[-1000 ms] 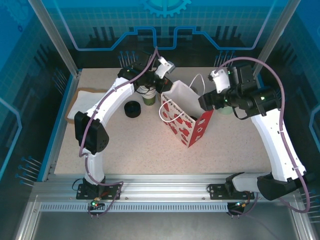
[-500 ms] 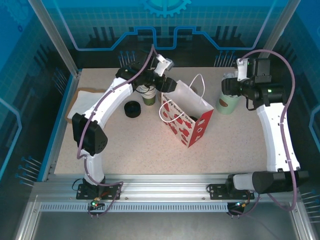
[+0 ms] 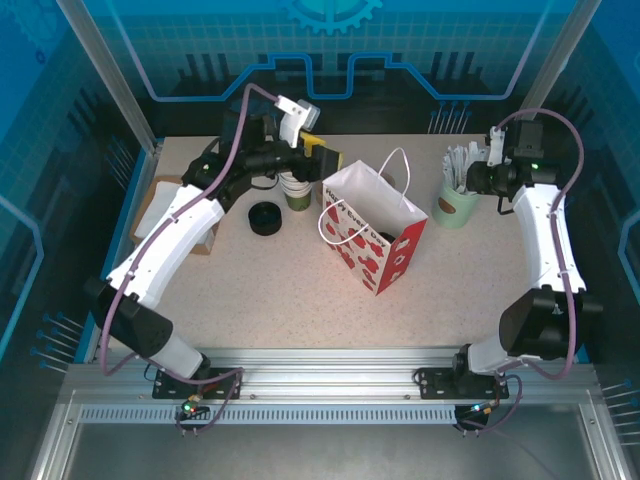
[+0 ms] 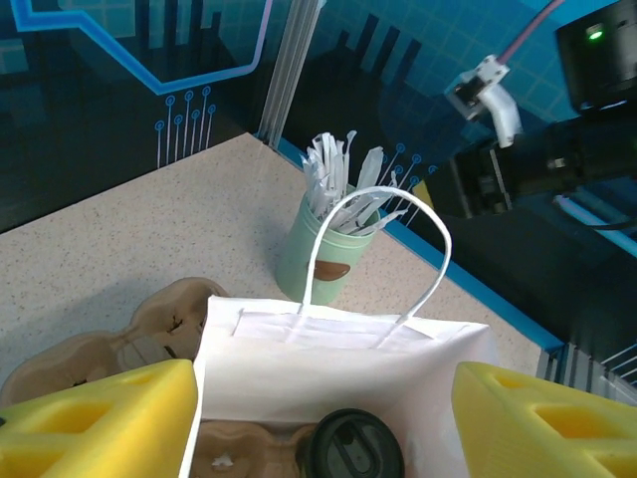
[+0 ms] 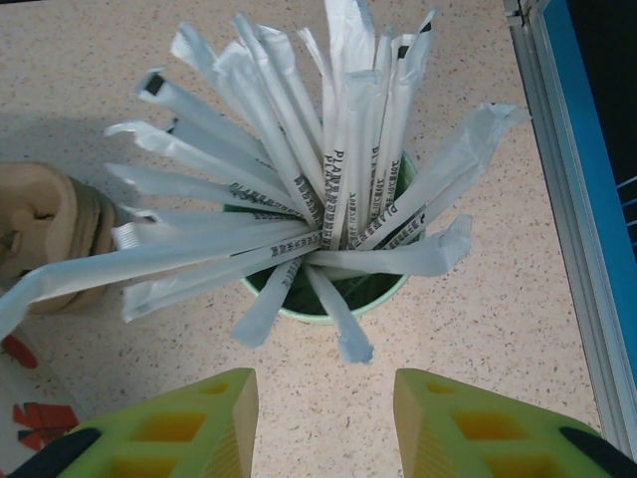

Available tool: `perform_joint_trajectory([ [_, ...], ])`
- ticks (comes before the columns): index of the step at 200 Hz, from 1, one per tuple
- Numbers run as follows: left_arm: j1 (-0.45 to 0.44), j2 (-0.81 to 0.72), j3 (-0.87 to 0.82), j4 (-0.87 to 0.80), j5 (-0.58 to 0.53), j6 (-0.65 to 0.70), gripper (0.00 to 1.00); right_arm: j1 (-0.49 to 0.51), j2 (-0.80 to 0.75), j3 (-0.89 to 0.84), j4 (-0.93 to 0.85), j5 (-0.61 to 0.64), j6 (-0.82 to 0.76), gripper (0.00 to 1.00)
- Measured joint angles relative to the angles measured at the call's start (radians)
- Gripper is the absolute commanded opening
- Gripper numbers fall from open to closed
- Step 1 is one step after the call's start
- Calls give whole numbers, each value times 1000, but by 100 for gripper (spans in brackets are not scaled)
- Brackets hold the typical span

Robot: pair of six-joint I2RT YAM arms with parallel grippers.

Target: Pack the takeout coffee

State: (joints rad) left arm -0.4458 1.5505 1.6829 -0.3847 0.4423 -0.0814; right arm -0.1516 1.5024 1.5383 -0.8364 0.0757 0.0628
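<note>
Top view. At table centre, upright with its mouth open: white paper bag (image 3: 372,228) printed with red hearts, loop handles raised. At 10 o'clock from the bag, just beside it: stack of lidless green cups (image 3: 296,190). At 9 o'clock from the bag, a little apart: loose black lid (image 3: 264,218), flat on the speckled table (image 3: 300,300). At 2 o'clock from the bag: pale green straw cup (image 3: 456,205), full of paper-wrapped straws. At the table's 9 o'clock edge: brown tray with white paper on it.

Over the bag's far-left corner, at 11 o'clock from bag centre: left gripper (image 3: 322,158). Left wrist view: yellow fingers (image 4: 100,423) spread wide to either side of the bag mouth, nothing between them, nothing gripped.

Inside the bag, at 6 o'clock in the left wrist view: takeout coffee (image 4: 348,450), round black lid facing up, green wall hidden, brown cardboard (image 4: 229,448) just beside it at 9 o'clock.

At 1 o'clock from the straw cup, close above it: right gripper (image 3: 472,178). Right wrist view: yellow-green pads (image 5: 179,428) parted, bare table between, cup and straws at 12 o'clock beyond the tips, apart from them; nothing held.
</note>
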Motion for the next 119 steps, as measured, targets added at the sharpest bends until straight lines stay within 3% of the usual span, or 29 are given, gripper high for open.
perform_joint_trajectory([
  [43, 0, -47, -82, 39, 0, -8, 70, -17, 55, -7, 26, 6, -1, 39],
  [119, 0, -87, -128, 70, 0, -11, 71, -29, 129, -20, 53, -14, -3, 25],
])
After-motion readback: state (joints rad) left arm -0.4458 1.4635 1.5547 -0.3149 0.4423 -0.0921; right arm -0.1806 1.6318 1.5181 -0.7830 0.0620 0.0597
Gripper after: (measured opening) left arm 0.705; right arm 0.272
